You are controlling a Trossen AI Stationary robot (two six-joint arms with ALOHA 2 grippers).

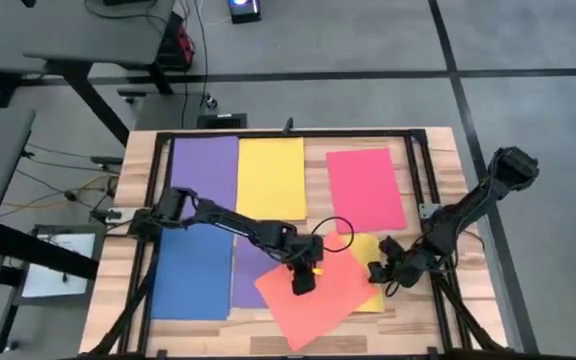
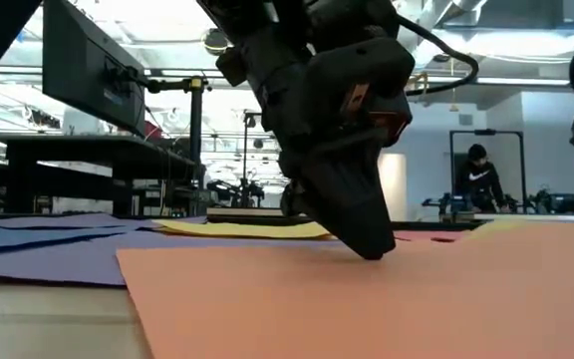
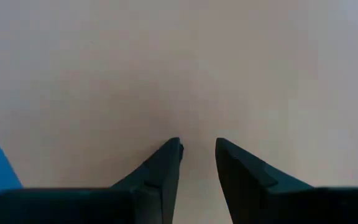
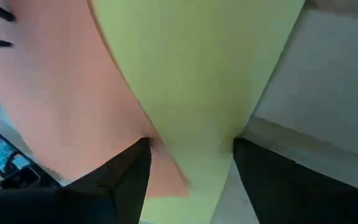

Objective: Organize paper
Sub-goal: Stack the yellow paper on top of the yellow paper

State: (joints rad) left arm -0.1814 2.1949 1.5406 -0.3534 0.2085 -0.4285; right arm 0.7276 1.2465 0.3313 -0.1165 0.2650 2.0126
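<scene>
An orange-coral sheet (image 1: 318, 295) lies askew near the table's front, over a purple sheet (image 1: 248, 268) and a yellow sheet (image 1: 366, 248). My left gripper (image 1: 303, 283) stands tip-down on the orange sheet (image 3: 179, 74), its fingers a narrow gap apart. My right gripper (image 1: 376, 272) is open just right of it, low over the yellow sheet (image 4: 197, 74) where the orange sheet's edge (image 4: 73, 106) crosses it. A blue sheet (image 1: 193, 275) lies flat at the front left. Purple (image 1: 205, 165), yellow (image 1: 271, 175) and red-pink (image 1: 365, 188) sheets lie in a row at the back. My left gripper (image 3: 199, 146) sets both fingertips (image 2: 372, 249) down on the orange sheet's middle (image 3: 197, 124), coming from above at a slant. Nothing is between the fingers, and the sheet lies flat under them. My right gripper (image 4: 191, 144) has a finger either side of the yellow sheet's strip; whether it touches the sheet I cannot tell.
A black rectangular frame (image 1: 420, 170) runs around the work area on the wooden table (image 1: 448, 150). Both arms reach in close together at the front middle. Desks stand beyond the table, and a person (image 2: 478, 175) is far off in the room.
</scene>
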